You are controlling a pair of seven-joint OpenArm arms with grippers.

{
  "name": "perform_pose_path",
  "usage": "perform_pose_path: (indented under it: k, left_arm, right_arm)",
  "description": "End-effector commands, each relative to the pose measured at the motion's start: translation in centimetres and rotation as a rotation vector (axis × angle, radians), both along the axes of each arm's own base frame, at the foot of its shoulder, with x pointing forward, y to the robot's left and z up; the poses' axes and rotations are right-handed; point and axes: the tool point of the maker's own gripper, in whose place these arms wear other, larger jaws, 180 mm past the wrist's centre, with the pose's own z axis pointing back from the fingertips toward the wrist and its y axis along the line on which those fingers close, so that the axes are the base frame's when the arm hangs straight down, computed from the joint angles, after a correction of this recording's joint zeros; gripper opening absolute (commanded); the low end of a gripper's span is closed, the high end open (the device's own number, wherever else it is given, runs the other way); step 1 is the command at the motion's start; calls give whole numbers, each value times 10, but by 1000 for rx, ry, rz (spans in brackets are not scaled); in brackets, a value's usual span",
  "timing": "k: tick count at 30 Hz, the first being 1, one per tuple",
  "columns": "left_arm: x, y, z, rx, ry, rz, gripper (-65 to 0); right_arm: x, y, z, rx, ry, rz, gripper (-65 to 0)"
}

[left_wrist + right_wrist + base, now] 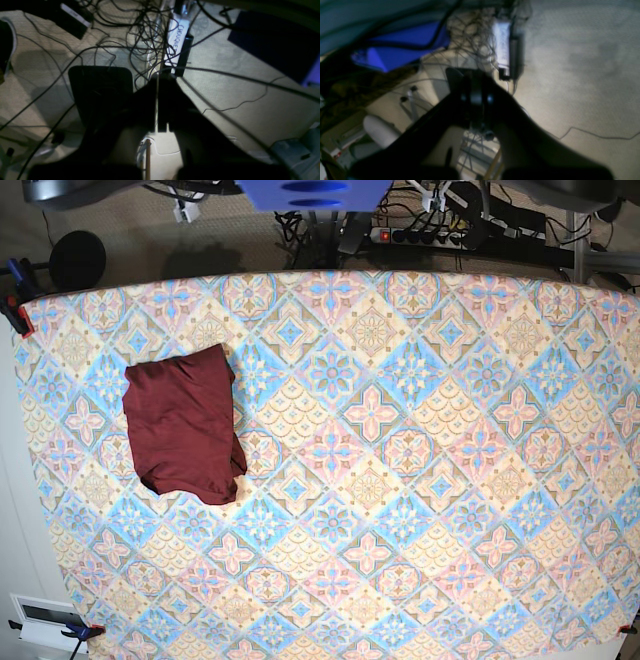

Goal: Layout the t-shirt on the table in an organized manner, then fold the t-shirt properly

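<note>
The dark maroon t-shirt (183,425) lies folded into a compact rectangle on the left part of the patterned table (400,480), its lower edge slightly uneven. Only parts of both arms show at the top edge of the base view. In the left wrist view my left gripper (158,80) is a dark shape with its jaws pressed together, holding nothing, above the carpeted floor. In the right wrist view my right gripper (475,75) is blurred, its jaws also together and empty, over the floor. The t-shirt shows in neither wrist view.
A power strip (175,45) and tangled cables (142,32) lie on the carpet behind the table, beside a black plate (100,85). A blue object (395,52) shows in the right wrist view. Clamps (15,305) hold the tablecloth corners.
</note>
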Motion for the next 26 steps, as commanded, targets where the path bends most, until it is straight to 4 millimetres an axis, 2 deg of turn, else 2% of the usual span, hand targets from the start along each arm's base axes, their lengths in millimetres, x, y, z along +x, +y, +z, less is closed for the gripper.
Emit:
perform_pose_path:
  k: [1,6,9,12,13,17,20,25,26]
  left_arm:
    - [-5,-2,-2,0,3,2,-650]
    - [7,-13,-16,20,34,25,-650]
    - [20,-22,-18,9,23,30,-650]
    - [33,-25,-19,4,3,35,-650]
    - [35,-25,-19,4,0,37,-650]
    - [36,-25,-19,4,-2,40,-650]
    - [39,-25,-20,4,-6,40,-650]
    - [44,-25,-20,4,-14,43,-650]
    - [53,-25,-20,3,-28,43,-650]
  right_arm:
    - [19,-11,0,-12,-45,-20,-650]
    - [31,-10,-4,-13,-45,-39,-650]
    - [23,-24,-14,-121,-7,-57,-650]
    - [19,-5,-25,-188,23,-87,-650]
    - [17,-6,-27,-206,32,-92,-650]
    - [14,-10,-27,-216,43,-90,-650]
    - [14,-24,-26,-238,43,-85,-650]
    - [14,-25,-26,-239,43,-85,-650]
    - [15,-24,-26,-238,42,-86,-650]
